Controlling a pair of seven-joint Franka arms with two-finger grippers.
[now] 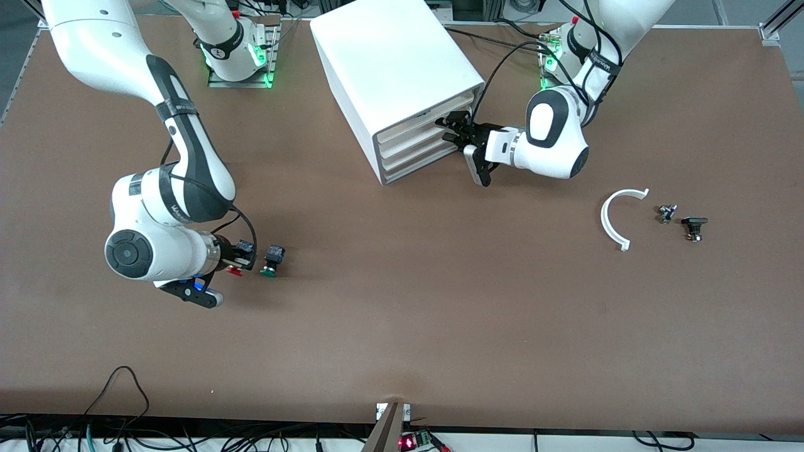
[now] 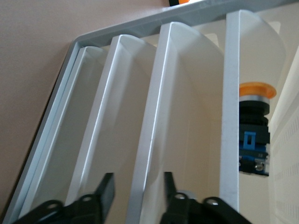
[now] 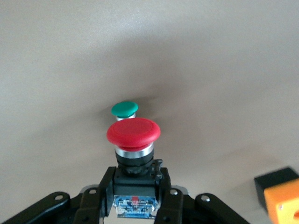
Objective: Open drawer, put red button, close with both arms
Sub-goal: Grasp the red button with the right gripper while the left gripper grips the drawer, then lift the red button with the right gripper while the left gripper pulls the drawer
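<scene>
The white cabinet (image 1: 396,69) stands at the back middle of the table, its four drawers pushed in. My left gripper (image 1: 453,127) is open at the drawer fronts. In the left wrist view its fingers (image 2: 105,191) stand either side of the second-highest drawer's front lip (image 2: 154,102), not closed on it. My right gripper (image 1: 235,257) is well above the table toward the right arm's end, shut on the black-and-blue body of the red button (image 3: 133,132). The red cap (image 1: 234,271) points down toward the table. The green button (image 1: 271,260) stands on the table beside it and also shows in the right wrist view (image 3: 124,109).
A white curved strip (image 1: 612,220) and two small dark parts (image 1: 667,213) (image 1: 694,228) lie toward the left arm's end. An orange-capped button (image 2: 257,90) sits inside the cabinet beside the top drawer's front.
</scene>
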